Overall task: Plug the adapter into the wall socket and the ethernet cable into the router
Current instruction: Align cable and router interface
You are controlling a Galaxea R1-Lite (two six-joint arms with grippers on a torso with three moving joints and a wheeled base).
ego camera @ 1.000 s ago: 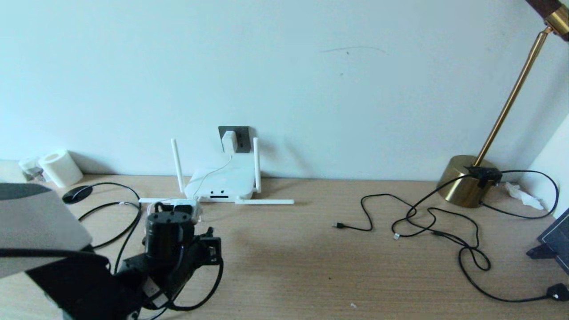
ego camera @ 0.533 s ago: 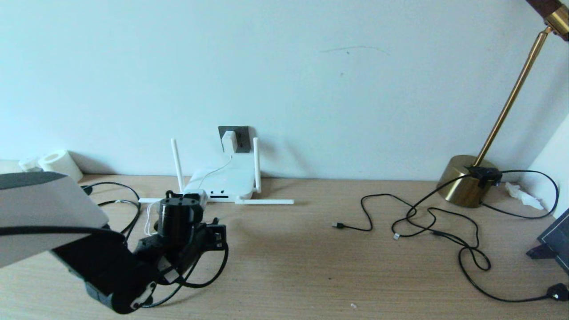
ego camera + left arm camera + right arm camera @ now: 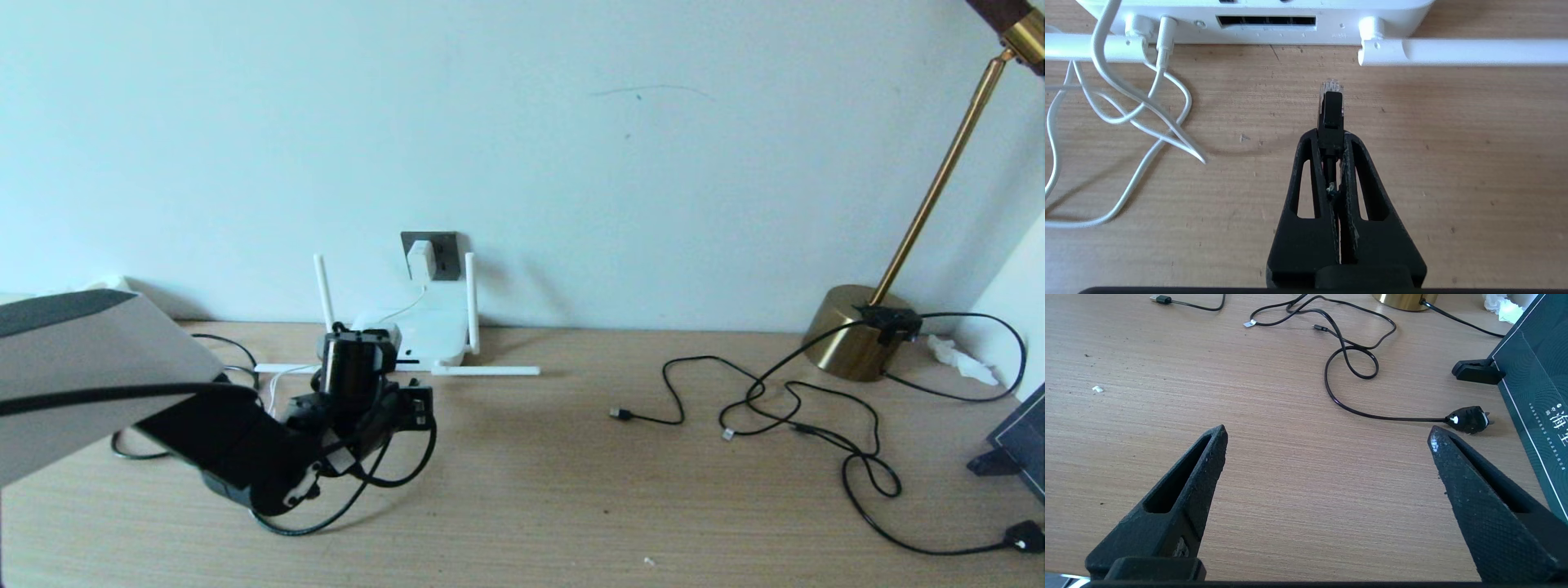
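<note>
The white adapter (image 3: 421,257) sits plugged into the dark grey wall socket (image 3: 445,245), and its thin white cord drops to the router (image 3: 433,333). My left gripper (image 3: 1331,136) is shut on the ethernet cable's plug (image 3: 1331,108). The clear tip points at the router's edge (image 3: 1331,32), a short way from it and to one side of the dark port row (image 3: 1265,20). In the head view the left wrist (image 3: 355,367) hides the plug. The black cable (image 3: 237,349) trails behind the arm. My right gripper (image 3: 1327,433) hangs open over bare table.
Two router antennas lie flat on the table (image 3: 486,371) (image 3: 1461,52). The loose white cord (image 3: 1126,102) coils beside the plug's path. Thin black cables (image 3: 784,400), a USB plug (image 3: 622,415), a brass lamp base (image 3: 849,331) and a dark box (image 3: 1020,445) are at the right.
My left arm has carried the plug forward and rightward to the router's port edge. It now covers the paper roll at the back left.
</note>
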